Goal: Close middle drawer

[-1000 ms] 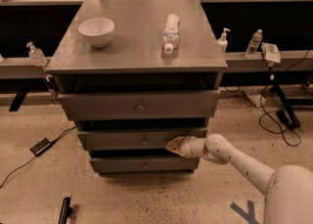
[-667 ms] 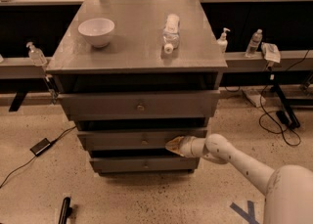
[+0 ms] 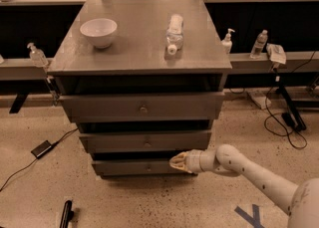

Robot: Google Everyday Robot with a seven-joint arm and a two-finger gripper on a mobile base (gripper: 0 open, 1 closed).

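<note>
The dark grey cabinet [image 3: 139,48] has three drawers, all pulled out a little. The middle drawer [image 3: 114,141] has a wide flat front and a small round knob [image 3: 147,143]. A dark gap shows above it. My gripper [image 3: 175,161] reaches in from the lower right on its white arm [image 3: 249,172]. It looks shut, with the fingers together in a point. Its tip sits just under the middle drawer's lower edge, right of centre, in front of the top of the lowest drawer [image 3: 129,168]. The top drawer [image 3: 99,107] sticks out furthest.
A white bowl [image 3: 98,32] and a clear bottle lying on its side [image 3: 174,32] rest on the cabinet top. Small bottles [image 3: 228,41] [image 3: 260,44] [image 3: 36,55] stand on side rails. A power brick and cable [image 3: 41,149], a black object [image 3: 66,214] and blue tape [image 3: 251,217] lie on the floor.
My gripper has moved level from the middle drawer's front to just under its lower edge. The drawers and the things on top have not visibly moved.
</note>
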